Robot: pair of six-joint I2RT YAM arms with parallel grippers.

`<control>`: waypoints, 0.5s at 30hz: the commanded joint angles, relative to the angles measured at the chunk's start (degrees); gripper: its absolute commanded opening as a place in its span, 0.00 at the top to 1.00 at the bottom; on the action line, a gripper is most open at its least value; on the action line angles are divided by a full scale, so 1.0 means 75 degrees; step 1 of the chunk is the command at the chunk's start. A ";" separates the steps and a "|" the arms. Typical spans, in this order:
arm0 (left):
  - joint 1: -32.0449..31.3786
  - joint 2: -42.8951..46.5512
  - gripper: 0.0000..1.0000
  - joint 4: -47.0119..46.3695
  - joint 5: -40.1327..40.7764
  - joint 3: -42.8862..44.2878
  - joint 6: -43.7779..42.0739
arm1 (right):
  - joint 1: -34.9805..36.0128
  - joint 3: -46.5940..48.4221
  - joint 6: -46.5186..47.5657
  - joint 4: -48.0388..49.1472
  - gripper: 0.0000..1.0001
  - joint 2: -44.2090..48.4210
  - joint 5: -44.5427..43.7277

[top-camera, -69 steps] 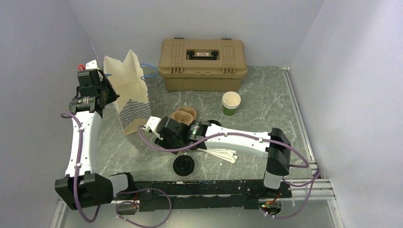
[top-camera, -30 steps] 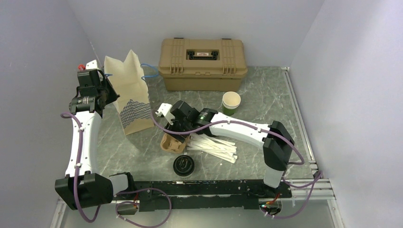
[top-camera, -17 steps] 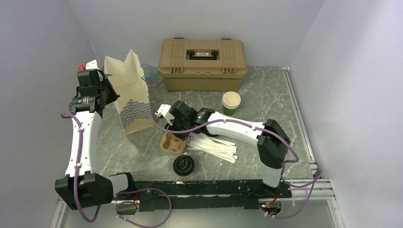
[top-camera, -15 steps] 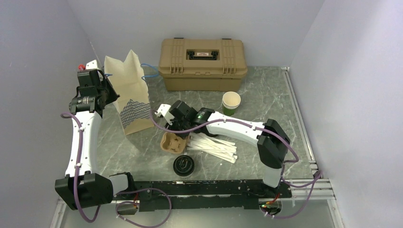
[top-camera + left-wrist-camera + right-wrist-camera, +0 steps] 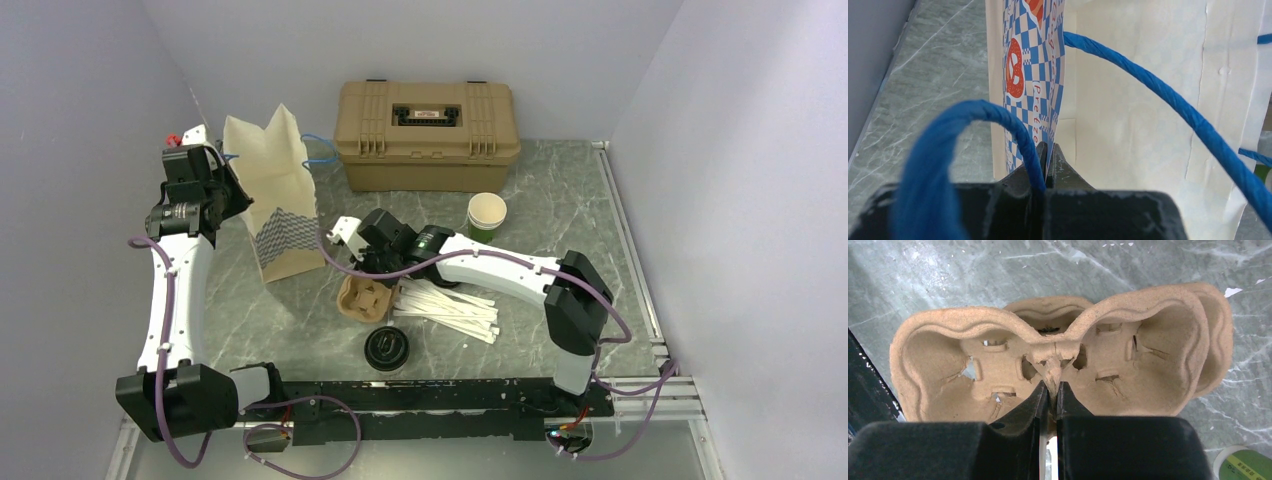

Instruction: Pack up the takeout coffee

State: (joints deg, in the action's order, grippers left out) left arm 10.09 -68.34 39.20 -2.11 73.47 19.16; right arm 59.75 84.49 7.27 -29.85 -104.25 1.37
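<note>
The right gripper (image 5: pixel 1052 388), closed on the pulp carrier's (image 5: pixel 1153 335) centre ridge, needed a level lift, while the left gripper (image 5: pixel 1047 151) seemingly clamped the bag (image 5: pixel 1138 100) by its rim.

The grey marbled surface (image 5: pixel 560 200) bears a pulp carrier (image 5: pixel 362 302) at the right end effector (image 5: pixel 368 280). White sticks (image 5: pixel 450 310) lie just right of it, the black-lidded takeout coffee (image 5: pixel 386 348) nearer, a paper bag (image 5: pixel 275 200) to its left, and a toolbox (image 5: pixel 425 135) and green cup (image 5: pixel 486 218) beyond.

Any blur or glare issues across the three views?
Top external: even diffuse light, soft shadows, no glare, sharp throughout. Left wrist: the near loop of the blue handle is out of focus; the paper bag print is sharp. Right wrist: cup carrier sharp and evenly lit, no glare.
</note>
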 commanded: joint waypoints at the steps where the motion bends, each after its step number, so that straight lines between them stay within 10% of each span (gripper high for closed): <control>1: 0.0036 0.0061 1.00 -0.0612 -0.0457 -0.0028 -0.0129 | -0.0011 0.0099 -0.0091 0.0220 0.96 0.0683 -0.0156; 15: -0.0117 -0.0017 1.00 -0.1557 -0.0974 0.0094 -0.0683 | 0.0019 -0.0502 -0.0636 -0.0099 1.00 0.2763 -0.1143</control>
State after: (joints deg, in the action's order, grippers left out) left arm 9.89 -69.12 33.71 -6.81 73.30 16.58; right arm 59.77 81.54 4.51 -30.09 -88.66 -4.91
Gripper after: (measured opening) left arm 0.021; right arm 0.101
